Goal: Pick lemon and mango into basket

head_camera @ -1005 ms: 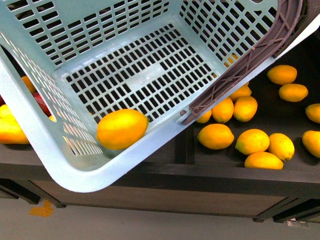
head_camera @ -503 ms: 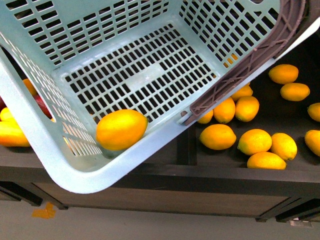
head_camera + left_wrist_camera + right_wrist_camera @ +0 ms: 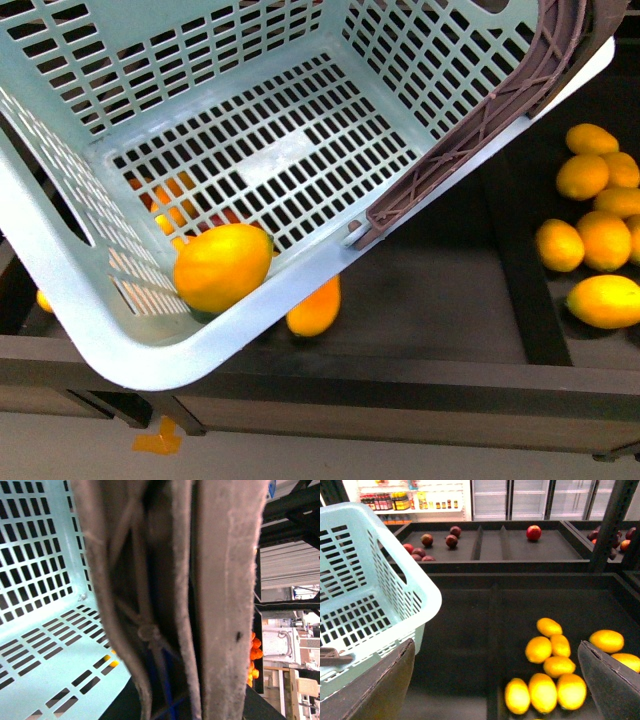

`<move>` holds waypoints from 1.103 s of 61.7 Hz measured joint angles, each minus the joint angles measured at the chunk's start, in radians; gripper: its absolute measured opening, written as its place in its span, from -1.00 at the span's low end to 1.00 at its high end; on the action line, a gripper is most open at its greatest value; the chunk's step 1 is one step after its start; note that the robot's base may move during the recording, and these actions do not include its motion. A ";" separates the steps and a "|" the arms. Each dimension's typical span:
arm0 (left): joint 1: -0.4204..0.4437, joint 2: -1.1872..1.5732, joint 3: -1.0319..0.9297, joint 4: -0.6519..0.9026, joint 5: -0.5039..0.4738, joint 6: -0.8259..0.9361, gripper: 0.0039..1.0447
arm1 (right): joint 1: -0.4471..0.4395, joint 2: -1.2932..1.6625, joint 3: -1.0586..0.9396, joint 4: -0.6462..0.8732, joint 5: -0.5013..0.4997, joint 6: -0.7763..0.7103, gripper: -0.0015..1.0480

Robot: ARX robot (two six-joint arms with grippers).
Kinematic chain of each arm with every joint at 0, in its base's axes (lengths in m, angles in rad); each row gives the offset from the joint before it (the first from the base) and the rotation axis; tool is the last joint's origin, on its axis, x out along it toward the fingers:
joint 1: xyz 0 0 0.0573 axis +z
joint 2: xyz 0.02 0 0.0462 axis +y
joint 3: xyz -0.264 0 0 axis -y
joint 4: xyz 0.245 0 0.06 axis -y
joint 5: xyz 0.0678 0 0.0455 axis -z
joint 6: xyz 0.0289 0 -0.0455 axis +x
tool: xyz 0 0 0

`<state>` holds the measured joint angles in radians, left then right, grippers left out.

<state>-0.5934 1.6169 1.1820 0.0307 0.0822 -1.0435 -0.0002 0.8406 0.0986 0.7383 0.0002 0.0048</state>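
The light blue-green basket [image 3: 300,140] hangs tilted and fills most of the front view, its brown handle [image 3: 480,120] running up to the right. One lemon [image 3: 222,267] lies in its low near corner. My left gripper [image 3: 170,630] is shut on the basket handle [image 3: 150,605], with a grey pad [image 3: 225,605] pressed along it. My right gripper [image 3: 495,690] stands open beside the basket [image 3: 370,605], above the dark shelf and left of a pile of lemons [image 3: 543,692]. Orange and reddish fruit [image 3: 175,195] show through the floor slots; I cannot make out the mango.
Loose lemons [image 3: 585,240] lie in the shelf bin at the right, past a divider [image 3: 520,290]. A yellow-orange fruit [image 3: 315,308] sits on the shelf under the basket's edge. A red apple [image 3: 533,532] and dark fruits [image 3: 451,540] lie on the far shelf.
The whole front view has slid sideways: the lemon pile now sits at the far right and another bin lies under the basket. The lemon stays in the basket's low corner.
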 joint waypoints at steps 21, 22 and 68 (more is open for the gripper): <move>-0.002 0.000 0.000 0.000 0.015 -0.001 -0.68 | 0.000 0.002 -0.001 0.000 0.000 0.000 0.83; -0.002 0.000 0.000 0.000 0.015 -0.001 -0.68 | 0.000 0.002 -0.001 0.000 0.000 0.000 0.83; 0.018 -0.002 0.001 0.000 -0.022 0.010 -0.68 | 0.002 0.003 -0.003 0.000 -0.005 -0.001 0.83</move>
<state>-0.5755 1.6154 1.1828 0.0307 0.0601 -1.0332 0.0013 0.8433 0.0956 0.7383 -0.0044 0.0036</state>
